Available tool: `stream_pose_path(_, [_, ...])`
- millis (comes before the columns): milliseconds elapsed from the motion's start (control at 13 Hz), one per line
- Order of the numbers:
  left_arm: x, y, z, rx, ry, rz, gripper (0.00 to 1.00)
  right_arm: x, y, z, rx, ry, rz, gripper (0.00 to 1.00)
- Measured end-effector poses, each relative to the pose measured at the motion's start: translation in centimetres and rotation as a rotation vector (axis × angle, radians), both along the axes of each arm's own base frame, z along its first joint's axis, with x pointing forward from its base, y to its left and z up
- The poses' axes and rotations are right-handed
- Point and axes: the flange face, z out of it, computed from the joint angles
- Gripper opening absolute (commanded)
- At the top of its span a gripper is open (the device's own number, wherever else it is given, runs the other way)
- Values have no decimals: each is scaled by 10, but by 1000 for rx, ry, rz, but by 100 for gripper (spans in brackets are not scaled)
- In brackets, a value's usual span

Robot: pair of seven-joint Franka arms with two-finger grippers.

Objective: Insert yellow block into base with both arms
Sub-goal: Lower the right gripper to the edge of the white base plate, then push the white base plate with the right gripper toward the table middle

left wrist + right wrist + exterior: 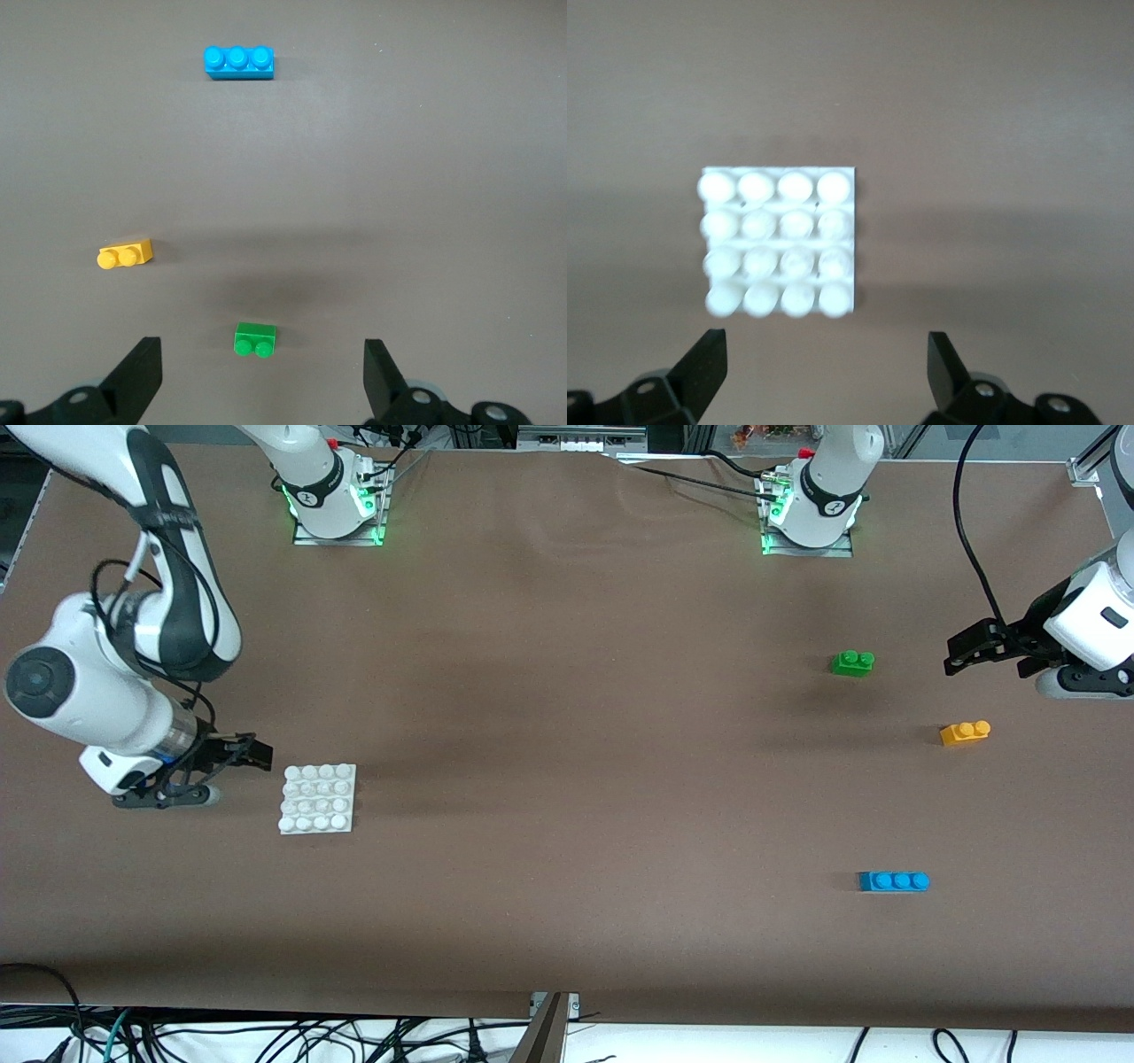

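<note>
The yellow block point(965, 732) lies on my table toward the left arm's end, between the green brick point(852, 662) and the nearer blue brick point(893, 880). My left gripper point(966, 651) hangs wide apart, empty. My right gripper point(252, 753), spread and seemingly empty, sits beside the base point(319, 798).

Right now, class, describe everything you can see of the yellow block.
The yellow block is a small orange-yellow brick that looks like plastic, with two round studs. It lies on the brown table at the left arm's end, nothing touching it, nearer the front camera than the green brick.
</note>
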Motion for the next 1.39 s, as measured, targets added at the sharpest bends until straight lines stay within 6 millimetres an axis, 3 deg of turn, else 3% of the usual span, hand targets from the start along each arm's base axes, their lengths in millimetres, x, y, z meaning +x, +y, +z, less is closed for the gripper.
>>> stream_pose_path(231, [0, -1, 0, 0, 0, -1, 100, 5, -8, -50, 18, -4, -39, 100])
stream_pose_path(463, [0, -1, 0, 0, 0, -2, 100, 6, -8, -76, 40, -4, -69, 100])
stream_pose_path(1388, [-1, -11, -1, 0, 8, -20, 100, 7, -1, -112, 65, -25, -96, 98])
